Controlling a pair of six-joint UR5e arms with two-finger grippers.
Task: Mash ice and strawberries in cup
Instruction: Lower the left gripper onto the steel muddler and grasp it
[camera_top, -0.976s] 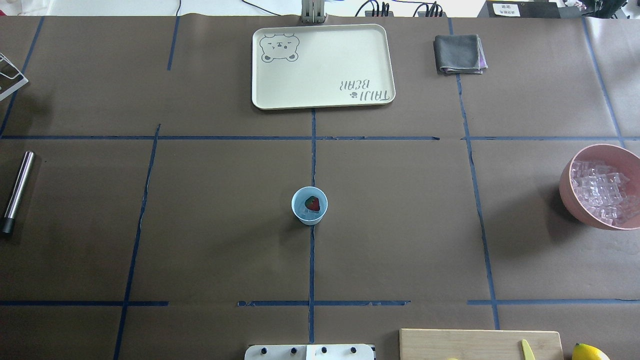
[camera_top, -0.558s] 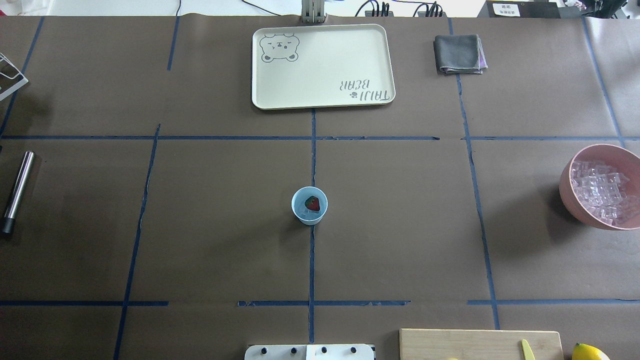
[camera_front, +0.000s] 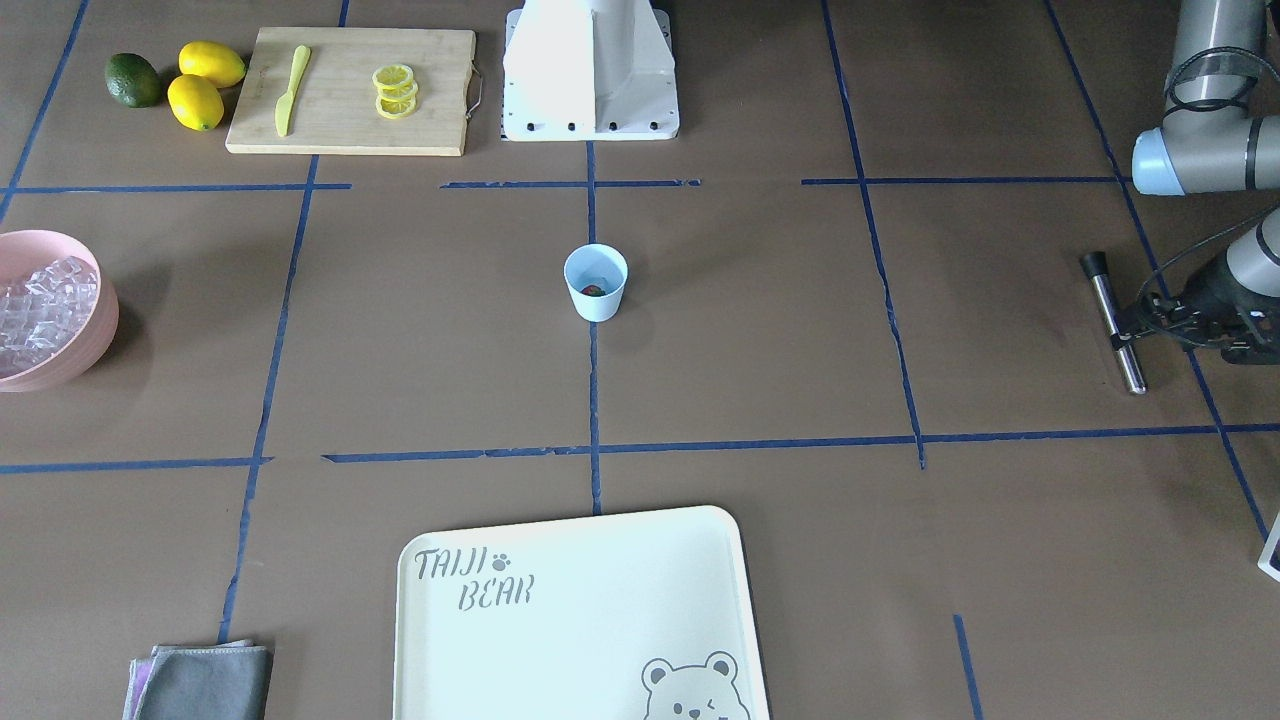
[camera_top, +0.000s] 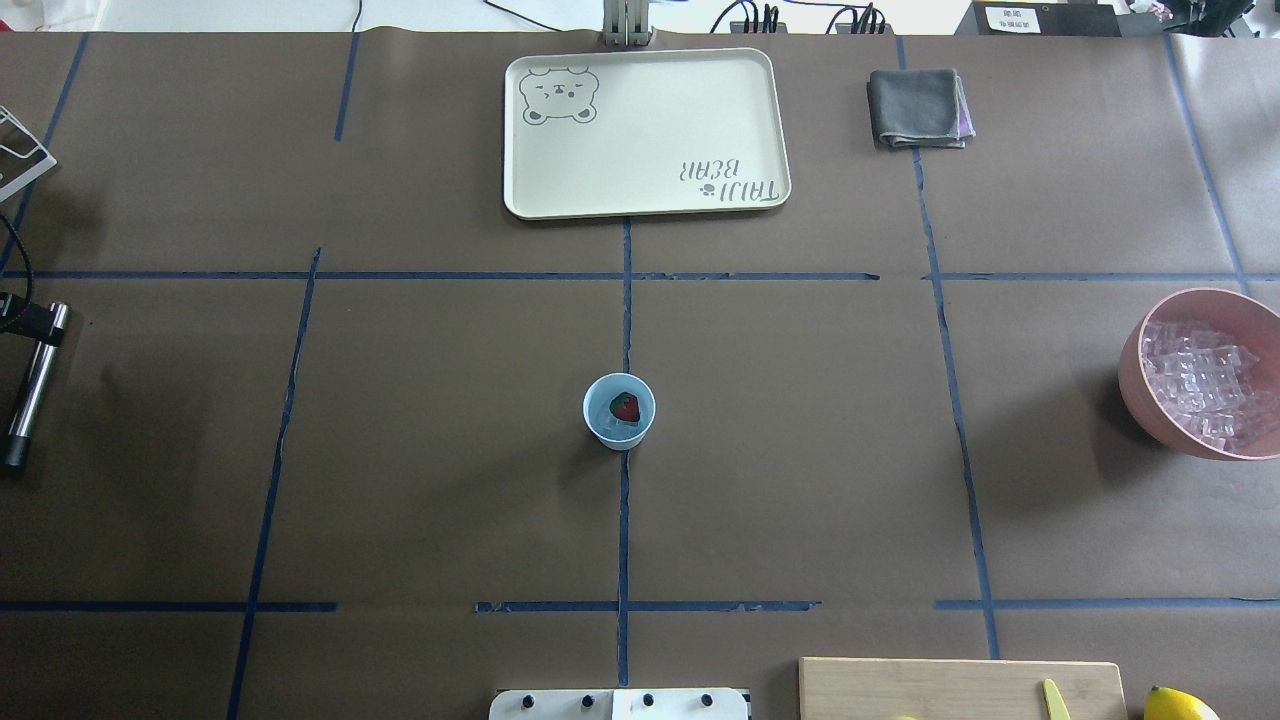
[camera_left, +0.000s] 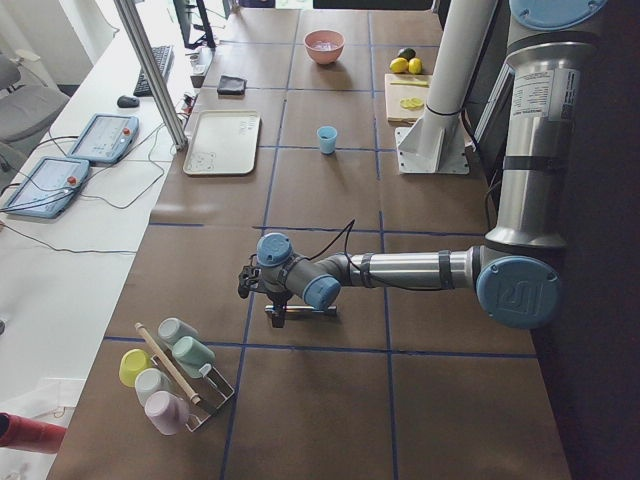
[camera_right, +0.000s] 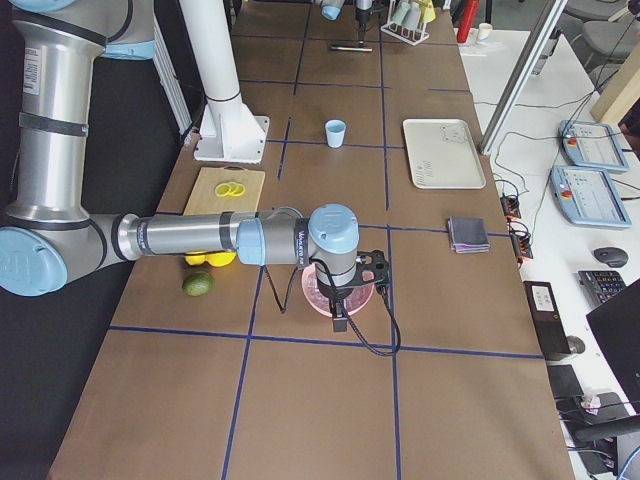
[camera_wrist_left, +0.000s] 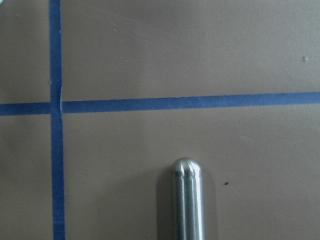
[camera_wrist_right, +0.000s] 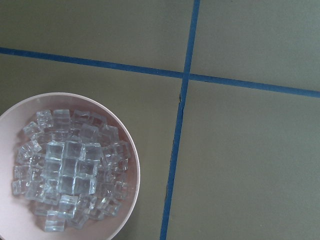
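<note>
The cup (camera_top: 619, 411) holds strawberry (camera_top: 626, 407) and ice (camera_top: 624, 431), unmashed. The muddler (camera_top: 35, 375) lies on the bench (camera_top: 800, 450), well to the cup's left, with the left tool (camera_front: 1130, 333) at its end. Finger spacing of either tool: cannot tell.

Brown-paper tabletop (camera_top: 800, 450) gridded with blue tape, cream bear-printed tray (camera_top: 646, 133), folded grey cloth (camera_top: 917, 108) near it, pink bowl (camera_front: 97, 340), wooden cutting board (camera_front: 340, 130) bearing lemon slices (camera_front: 394, 90) and a yellow knife (camera_front: 288, 88), two lemons (camera_front: 195, 102) and a dark green fruit (camera_front: 133, 80) alongside, wire rack of pastel cups (camera_left: 175, 375)
</note>
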